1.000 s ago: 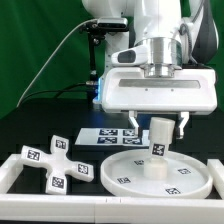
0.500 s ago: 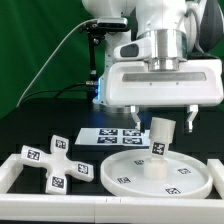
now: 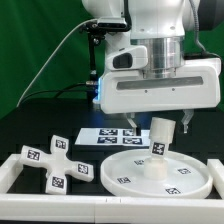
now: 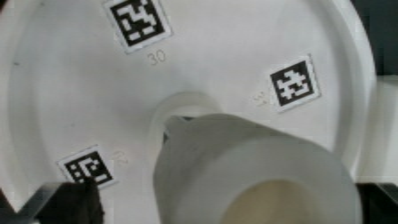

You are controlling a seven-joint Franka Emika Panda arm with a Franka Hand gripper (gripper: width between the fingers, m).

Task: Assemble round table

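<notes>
The round disc [image 3: 135, 172] lies flat at the front of the table, tags up. The short thick cylinder [image 3: 158, 142] stands in the disc's middle, leaning slightly. The cross-shaped foot [image 3: 50, 160] lies to the exterior view's left of the disc. My gripper [image 3: 158, 119] hangs open around the cylinder's upper part, one finger on each side, touching nothing. In the wrist view the cylinder [image 4: 249, 165] rises from the disc [image 4: 107, 110] between my dark fingertips [image 4: 71, 200], with a gap on both sides.
The marker board [image 3: 112, 133] lies behind the disc. A low white border wall [image 3: 20, 165] runs along the front and the exterior view's left. A black cable hangs down behind the arm.
My gripper has turned at the same height, still straddling the cylinder's upper part. The cylinder, the disc and the foot have not moved.
</notes>
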